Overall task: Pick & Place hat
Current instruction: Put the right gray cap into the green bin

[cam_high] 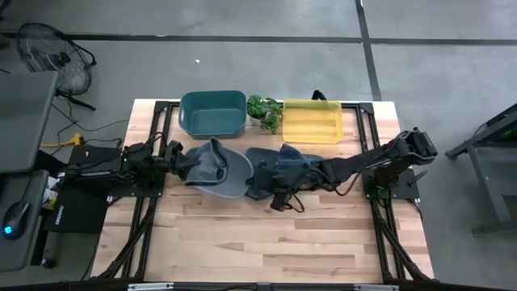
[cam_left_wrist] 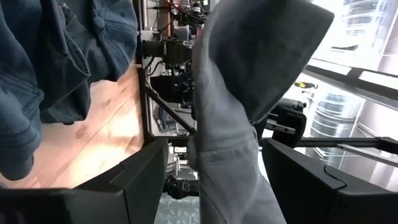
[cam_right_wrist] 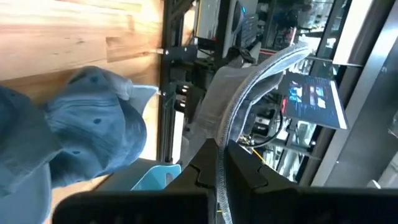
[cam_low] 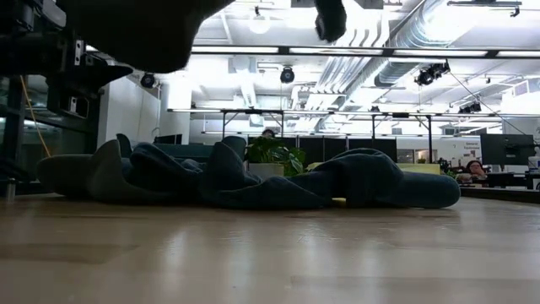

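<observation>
A grey-blue hat (cam_high: 216, 171) is lifted off the table between the two arms; in the low view it is the dark shape at the top left (cam_low: 143, 29). My left gripper (cam_high: 187, 162) reaches in from the table's left at the crown side. In its wrist view its fingers stand open (cam_left_wrist: 214, 146) with the hat's grey cloth (cam_left_wrist: 230, 124) running between them, and a gap shows beside one finger. My right gripper (cam_high: 260, 189) comes from the right and is shut on the brim. Several dark blue hats (cam_high: 279, 168) lie heaped on the table. My right gripper pinches the hat's stiff grey brim by its edge (cam_right_wrist: 225, 163) between its two shut fingers (cam_right_wrist: 205, 163). It comes roughly level from the table's right. The brim curves away beyond the fingertips (cam_right_wrist: 273, 68), and the hat is held clear of the table.
A teal bin (cam_high: 212, 113), a small green plant (cam_high: 265, 111) and a yellow bin (cam_high: 313, 121) line the far edge. The heap of blue hats (cam_low: 253, 181) fills the middle. Bare wood (cam_high: 258, 242) stretches toward the near edge.
</observation>
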Robot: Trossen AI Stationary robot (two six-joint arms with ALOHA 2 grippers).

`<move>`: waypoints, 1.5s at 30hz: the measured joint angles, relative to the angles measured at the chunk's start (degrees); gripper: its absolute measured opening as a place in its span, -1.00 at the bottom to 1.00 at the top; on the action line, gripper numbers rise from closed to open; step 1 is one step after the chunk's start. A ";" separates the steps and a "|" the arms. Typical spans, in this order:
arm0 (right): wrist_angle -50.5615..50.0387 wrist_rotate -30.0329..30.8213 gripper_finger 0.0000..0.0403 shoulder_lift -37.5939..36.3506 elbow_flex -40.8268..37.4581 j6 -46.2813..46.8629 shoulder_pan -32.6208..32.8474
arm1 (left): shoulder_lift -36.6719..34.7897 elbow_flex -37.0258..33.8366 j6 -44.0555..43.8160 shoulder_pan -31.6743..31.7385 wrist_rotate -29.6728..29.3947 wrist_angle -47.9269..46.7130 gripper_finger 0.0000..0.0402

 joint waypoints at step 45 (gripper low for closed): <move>9.98 -4.81 -0.98 16.55 8.79 4.56 -5.46 | 0.02 0.00 1.81 0.00 2.50 -4.30 -0.06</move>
